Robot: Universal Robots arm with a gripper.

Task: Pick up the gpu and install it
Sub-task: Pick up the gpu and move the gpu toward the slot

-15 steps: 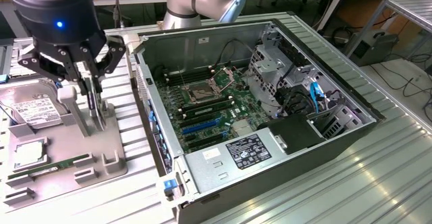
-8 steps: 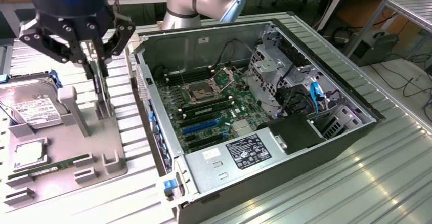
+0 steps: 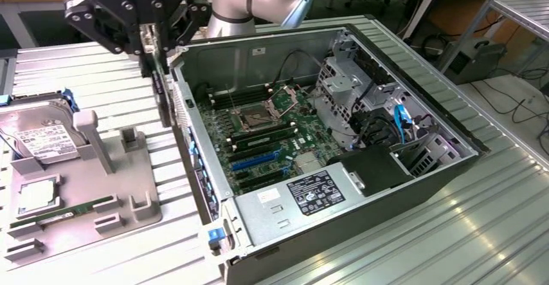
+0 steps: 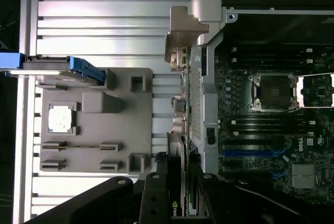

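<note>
Now the gripper (image 3: 156,44) hangs over the gap between the tray (image 3: 128,188) and the open case (image 3: 429,169), at the exterior view's upper left. Its fingers (image 4: 154,192) pinch the gpu (image 3: 161,92) from both flat sides. The card hangs upright and edge-on, clear of the table (image 3: 480,233), just outside the case's near wall; whether it touches that wall I cannot tell. In the wrist view the gpu (image 4: 177,151) runs away from the gripper (image 4: 177,179) along the wall's rim, and its silver bracket (image 4: 182,31) is at the far end. Inside the case the motherboard (image 3: 266,137) lies flat, with a blue slot (image 3: 257,159) near its middle. On the tray a hard drive (image 3: 38,134) leans in its stand, a chip (image 3: 36,195) sits in a pocket, and a green memory stick (image 3: 64,211) lies just beside it.
</note>
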